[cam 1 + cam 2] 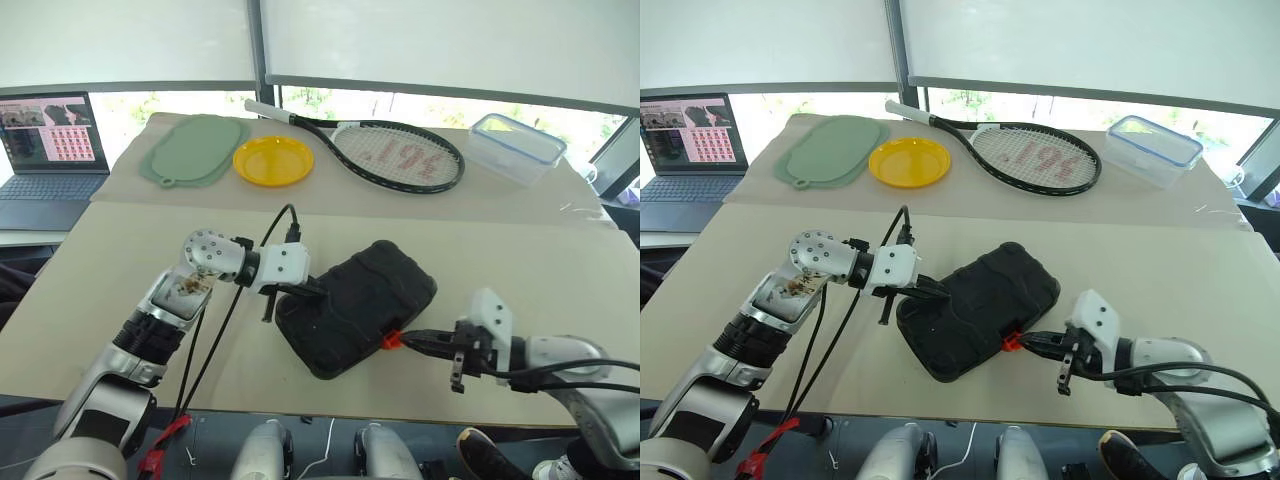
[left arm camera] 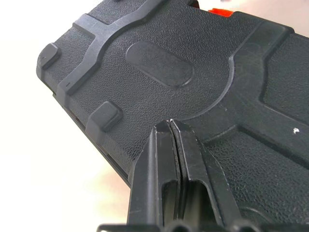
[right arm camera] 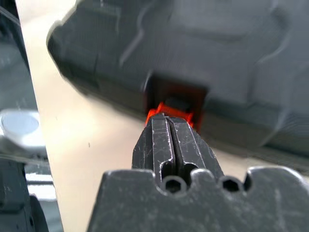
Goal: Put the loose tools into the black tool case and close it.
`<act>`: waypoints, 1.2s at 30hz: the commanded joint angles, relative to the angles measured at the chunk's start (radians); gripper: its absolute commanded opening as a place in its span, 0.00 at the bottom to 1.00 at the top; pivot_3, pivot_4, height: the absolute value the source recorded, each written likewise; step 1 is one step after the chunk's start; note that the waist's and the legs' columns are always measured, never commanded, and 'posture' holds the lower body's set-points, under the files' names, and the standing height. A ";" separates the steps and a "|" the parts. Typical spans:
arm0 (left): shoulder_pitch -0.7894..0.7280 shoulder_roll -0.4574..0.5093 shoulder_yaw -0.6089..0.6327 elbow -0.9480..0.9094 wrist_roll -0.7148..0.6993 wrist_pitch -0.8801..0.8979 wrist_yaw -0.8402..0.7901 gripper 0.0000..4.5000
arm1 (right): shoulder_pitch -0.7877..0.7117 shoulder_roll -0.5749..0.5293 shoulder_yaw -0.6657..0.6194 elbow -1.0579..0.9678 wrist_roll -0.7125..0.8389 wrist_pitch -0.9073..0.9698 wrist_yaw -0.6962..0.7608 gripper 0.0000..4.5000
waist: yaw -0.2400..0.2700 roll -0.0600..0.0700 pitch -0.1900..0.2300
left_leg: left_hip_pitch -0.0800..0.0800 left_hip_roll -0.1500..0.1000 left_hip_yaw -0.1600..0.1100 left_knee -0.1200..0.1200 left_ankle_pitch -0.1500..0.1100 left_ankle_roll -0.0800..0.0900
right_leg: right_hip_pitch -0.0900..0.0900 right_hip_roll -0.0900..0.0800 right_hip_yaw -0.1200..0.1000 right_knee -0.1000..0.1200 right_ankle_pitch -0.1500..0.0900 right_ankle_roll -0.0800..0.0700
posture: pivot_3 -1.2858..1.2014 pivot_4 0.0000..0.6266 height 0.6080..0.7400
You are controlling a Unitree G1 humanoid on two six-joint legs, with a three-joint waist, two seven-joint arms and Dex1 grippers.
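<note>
Right wrist view showed the right gripper, fingers pressed together and holding nothing, with its tips at the orange latch, apparently to snap it home. The black tool case lay lid-up on the table. The left gripper, also closed and empty, pressed on the lid, probably steadying it.

Two robot arms: silver-grey metal forearm shells over black ribbed joints, a round silver perforated elbow cap on the left, white angular wrist housings, loose black cables along each arm, and the left gripper and right gripper each with two scuffed black fingers.
</note>
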 commanded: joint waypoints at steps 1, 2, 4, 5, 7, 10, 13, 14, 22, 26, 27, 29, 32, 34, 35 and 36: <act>0.023 0.008 -0.037 0.034 0.055 0.022 -0.004 0.02 | 0.057 -0.032 -0.048 -0.038 0.018 0.012 0.015 0.00 | 0.000 0.000 0.000 | 0.000 0.000 0.000 0.000 0.000 0.000 | 0.000 0.000 0.000 0.000 0.000 0.000 | 0.52 0.24 0.99; 0.023 0.008 -0.037 0.035 0.056 0.021 -0.004 0.02 | 0.074 -0.039 -0.037 -0.036 -0.001 0.004 0.016 0.00 | 0.000 0.000 0.000 | 0.000 0.000 0.000 0.000 0.000 0.000 | 0.000 0.000 0.000 0.000 0.000 0.000 | 0.52 0.24 0.99; 0.022 0.006 -0.038 0.036 0.056 0.020 -0.003 0.02 | 0.095 -0.042 -0.004 -0.025 -0.035 -0.009 0.008 0.00 | 0.000 0.000 0.000 | 0.000 0.000 0.000 0.000 0.000 0.000 | 0.000 0.000 0.000 0.000 -0.001 -0.002 | 0.52 0.24 0.99; 0.021 0.004 -0.039 0.035 0.055 0.021 -0.004 0.02 | 0.099 -0.040 0.016 -0.017 -0.052 -0.015 0.001 0.00 | -0.002 0.000 0.000 | 0.000 0.000 0.000 0.000 0.000 0.000 | 0.000 0.000 0.000 0.000 -0.001 -0.002 | 0.52 0.24 0.99; 0.020 0.001 -0.041 0.031 0.055 0.022 -0.006 0.02 | 0.097 -0.031 0.053 -0.002 -0.086 -0.030 -0.010 0.00 | -0.003 0.000 0.000 | 0.000 0.000 0.000 0.000 0.000 0.000 | 0.000 0.000 0.000 0.000 -0.001 -0.002 | 0.52 0.24 0.99; 0.019 -0.002 -0.043 0.027 0.055 0.022 -0.008 0.02 | 0.070 -0.008 0.103 0.026 -0.124 -0.042 -0.029 0.00 | -0.004 0.000 0.000 | 0.000 0.000 0.000 0.000 0.000 0.000 | 0.000 0.000 0.000 0.000 -0.002 -0.002 | 0.52 0.24 0.99; 0.017 -0.005 -0.045 0.026 0.056 0.022 -0.010 0.02 | 0.031 0.018 0.153 0.058 -0.163 -0.053 -0.047 0.00 | -0.004 0.000 0.000 | 0.000 0.000 0.000 0.000 0.000 0.000 | -0.001 0.000 0.000 0.000 -0.002 -0.002 | 0.52 0.24 0.99; 0.017 -0.007 -0.046 0.022 0.056 0.023 -0.011 0.02 | 0.010 0.034 0.178 0.072 -0.179 -0.056 -0.056 0.00 | -0.004 0.000 0.000 | 0.000 0.000 0.000 0.000 0.000 0.000 | -0.001 0.000 0.000 0.000 -0.002 -0.002 | 0.52 0.24 0.99; 0.023 -0.023 -0.061 0.006 0.064 0.029 -0.018 0.02 | -0.104 0.114 0.189 0.089 -0.180 -0.055 -0.095 0.00 | -0.004 0.000 0.000 | -0.001 0.000 0.000 -0.001 0.000 0.000 | -0.001 0.000 0.000 -0.001 -0.002 -0.001 | 0.52 0.24 0.99; 0.029 -0.027 -0.065 0.006 0.069 0.027 -0.017 0.02 | -0.124 0.101 0.152 0.057 -0.148 -0.033 -0.082 0.00 | -0.008 0.000 0.000 | -0.001 0.000 0.001 -0.001 0.000 0.000 | -0.002 0.000 0.000 0.000 -0.001 -0.002 | 0.52 0.24 0.99; 0.030 -0.028 -0.065 0.005 0.070 0.027 -0.017 0.02 | -0.129 0.095 0.142 0.045 -0.137 -0.023 -0.078 0.00 | -0.008 0.000 0.000 | -0.001 0.000 0.001 -0.001 0.000 0.000 | -0.002 0.001 0.000 0.000 -0.001 -0.001 | 0.52 0.24 0.99; 0.032 -0.030 -0.065 0.006 0.071 0.027 -0.017 0.02 | -0.139 0.086 0.128 0.029 -0.118 -0.007 -0.076 0.00 | -0.009 0.000 0.001 | -0.001 0.000 0.001 -0.001 0.000 0.000 | -0.002 0.001 0.000 0.000 -0.001 -0.001 | 0.52 0.24 0.99; 0.036 -0.033 -0.066 0.009 0.075 0.023 -0.015 0.02 | -0.153 0.074 0.122 0.020 -0.108 0.005 -0.065 0.00 | -0.012 0.000 0.000 | -0.001 0.001 0.001 -0.002 0.000 0.000 | -0.002 0.001 0.000 0.000 -0.001 -0.001 | 0.52 0.24 0.99; 0.038 -0.033 -0.066 0.012 0.077 0.020 -0.014 0.02 | -0.160 0.070 0.126 0.026 -0.111 0.007 -0.061 0.00 | -0.013 0.000 0.000 | 0.000 0.001 0.000 -0.002 0.000 0.000 | -0.002 0.001 0.000 0.000 -0.001 -0.001 | 0.52 0.24 0.99; 0.040 -0.033 -0.066 0.013 0.079 0.020 -0.011 0.02 | -0.162 0.069 0.132 0.037 -0.119 0.002 -0.057 0.00 | -0.014 0.000 0.000 | 0.000 0.001 0.000 -0.002 0.000 0.000 | -0.002 0.001 0.000 0.000 -0.001 -0.001 | 0.52 0.24 0.99; 0.042 -0.033 -0.065 0.015 0.081 0.020 -0.009 0.02 | -0.163 0.068 0.137 0.045 -0.127 -0.003 -0.053 0.00 | -0.016 0.000 0.000 | 0.000 0.001 0.001 -0.002 0.000 0.000 | -0.002 0.001 0.000 0.000 -0.001 -0.001 | 0.52 0.24 0.99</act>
